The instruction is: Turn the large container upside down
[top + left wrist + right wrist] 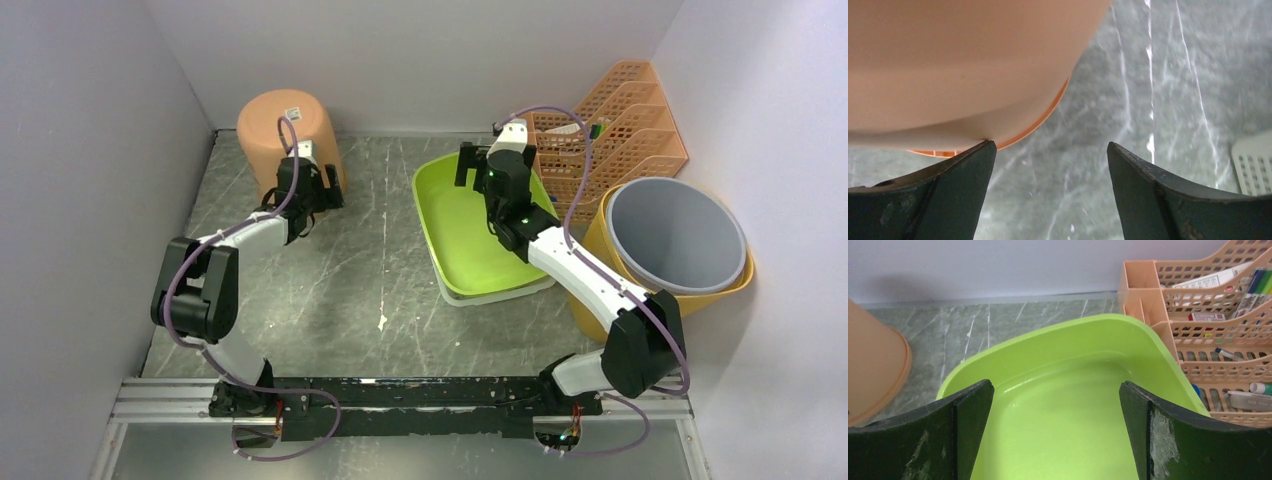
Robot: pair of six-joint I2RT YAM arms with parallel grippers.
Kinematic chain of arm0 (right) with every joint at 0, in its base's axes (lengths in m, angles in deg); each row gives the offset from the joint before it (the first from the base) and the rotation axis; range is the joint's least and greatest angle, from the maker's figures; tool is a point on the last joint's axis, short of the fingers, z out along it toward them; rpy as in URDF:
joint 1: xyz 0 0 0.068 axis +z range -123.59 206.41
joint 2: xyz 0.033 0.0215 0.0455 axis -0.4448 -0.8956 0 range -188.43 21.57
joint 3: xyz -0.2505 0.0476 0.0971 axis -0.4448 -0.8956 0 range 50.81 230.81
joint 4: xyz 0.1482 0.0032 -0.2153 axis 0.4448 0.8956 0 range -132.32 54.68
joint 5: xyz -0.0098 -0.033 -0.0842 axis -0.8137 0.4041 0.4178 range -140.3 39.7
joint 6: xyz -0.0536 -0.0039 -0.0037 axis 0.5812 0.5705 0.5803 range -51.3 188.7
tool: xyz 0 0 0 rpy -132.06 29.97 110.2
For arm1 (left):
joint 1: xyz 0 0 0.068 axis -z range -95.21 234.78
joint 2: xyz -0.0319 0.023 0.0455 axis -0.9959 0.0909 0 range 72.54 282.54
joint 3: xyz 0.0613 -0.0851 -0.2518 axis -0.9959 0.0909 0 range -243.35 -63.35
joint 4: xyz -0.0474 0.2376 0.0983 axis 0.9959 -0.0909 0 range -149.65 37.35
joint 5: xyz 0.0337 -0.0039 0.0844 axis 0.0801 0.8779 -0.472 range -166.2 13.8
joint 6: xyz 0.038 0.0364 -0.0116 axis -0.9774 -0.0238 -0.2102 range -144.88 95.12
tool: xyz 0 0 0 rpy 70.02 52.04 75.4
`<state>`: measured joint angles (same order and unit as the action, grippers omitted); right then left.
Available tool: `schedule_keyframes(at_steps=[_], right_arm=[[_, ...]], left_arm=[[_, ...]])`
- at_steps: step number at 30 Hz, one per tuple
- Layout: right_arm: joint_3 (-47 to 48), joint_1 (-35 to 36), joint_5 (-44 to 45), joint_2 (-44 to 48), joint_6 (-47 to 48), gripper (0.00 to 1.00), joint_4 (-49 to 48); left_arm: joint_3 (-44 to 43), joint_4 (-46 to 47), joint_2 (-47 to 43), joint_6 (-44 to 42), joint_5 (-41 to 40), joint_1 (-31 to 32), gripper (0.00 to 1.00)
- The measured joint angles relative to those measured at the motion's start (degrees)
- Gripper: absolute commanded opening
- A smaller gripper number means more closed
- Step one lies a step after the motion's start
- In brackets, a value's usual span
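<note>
1. The grey marbled table (pixel 380 290) fills the view, walled in on three sides.
2. At the right edge stands a yellow bin (pixel 700 293) with a grey one nested inside, mouth up.
3. The large container (pixel 290 135) – a peach plastic bucket – sits at the back left corner. Its labelled base faces up and its wider rim rests on the table, so it looks already inverted.
4. It is probably light, stiff, thin-walled plastic. The smooth tapered side would likely slip from a pinch, so the rim lip is the surer hold.
5. A lime-green tub (pixel 455 225) lies in the middle, in front of a peach mesh organiser (pixel 630 120).
6. The right gripper (pixel 1057 390) hovers over the tub – jaws wide, holding nothing.
7. The left gripper (pixel 1050 147) sits low beside the bucket, jaws spread and empty, with one fingertip at or against the wall.
</note>
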<state>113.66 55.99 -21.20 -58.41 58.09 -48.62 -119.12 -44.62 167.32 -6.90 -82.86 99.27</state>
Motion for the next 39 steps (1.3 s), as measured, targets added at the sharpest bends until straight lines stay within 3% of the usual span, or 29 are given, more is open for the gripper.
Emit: schedule_keyframes(at_steps=[12,20,24,28,32,39], right_arm=[[-6.0,0.0,-0.7,0.8,-0.5,1.00,1.4],[-7.3,0.0,-1.7,0.3,-0.6,1.00,1.5],[-7.3,0.0,-2.2,-1.7,-0.7,1.00,0.8],[-7.3,0.0,-2.7,-3.8,-1.0,1.00,0.8],[-7.3,0.0,-2.9,-4.3,-1.1,1.00,0.6],[-7.1,-0.6,-2.8,-5.4,-1.1,1.00,0.2]], left_arm=[[-11.5,5.5,12.3,6.6,-7.1,-12.3,0.95],[-9.0,4.3,10.1,12.3,-13.8,-17.0,0.91],[-0.1,3.6,2.5,14.6,-13.5,-15.6,0.93],[2.9,5.4,-0.1,11.6,-11.5,-6.3,0.96],[-6.0,6.2,8.3,5.3,-1.3,-0.6,1.00],[-40.9,-1.5,31.4,-7.8,8.3,-1.0,0.99]])
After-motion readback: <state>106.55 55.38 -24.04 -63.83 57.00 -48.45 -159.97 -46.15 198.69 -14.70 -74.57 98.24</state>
